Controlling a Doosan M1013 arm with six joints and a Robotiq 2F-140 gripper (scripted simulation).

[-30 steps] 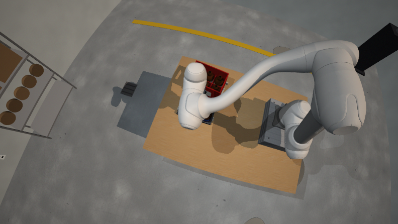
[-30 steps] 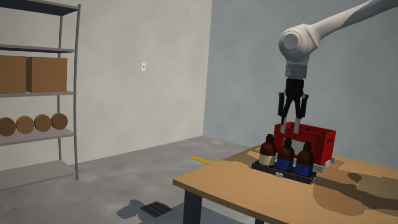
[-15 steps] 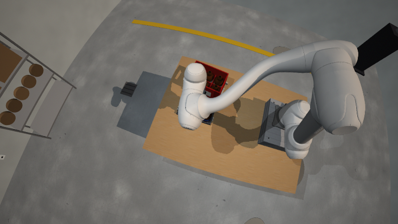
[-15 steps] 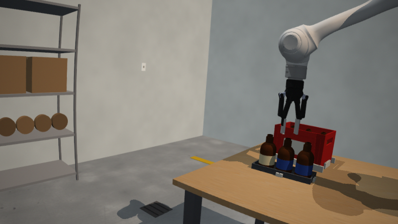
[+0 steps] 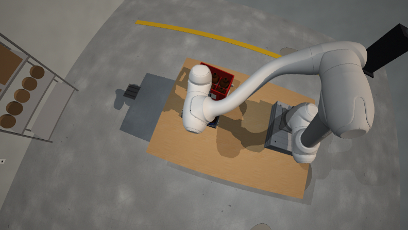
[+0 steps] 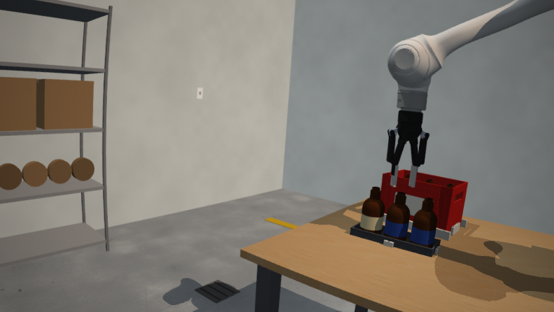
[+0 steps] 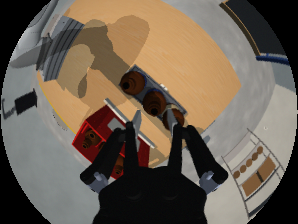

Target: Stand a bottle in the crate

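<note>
Gripper (image 6: pixel 403 184) (image 7: pixel 154 115), jaws part-open w/ nothing held, is above tray (image 6: pixel 410 245) (image 7: pixel 135 67); upright bottles (image 6: pixel 397 220) (image 7: pixel 154 103) below tips.
</note>
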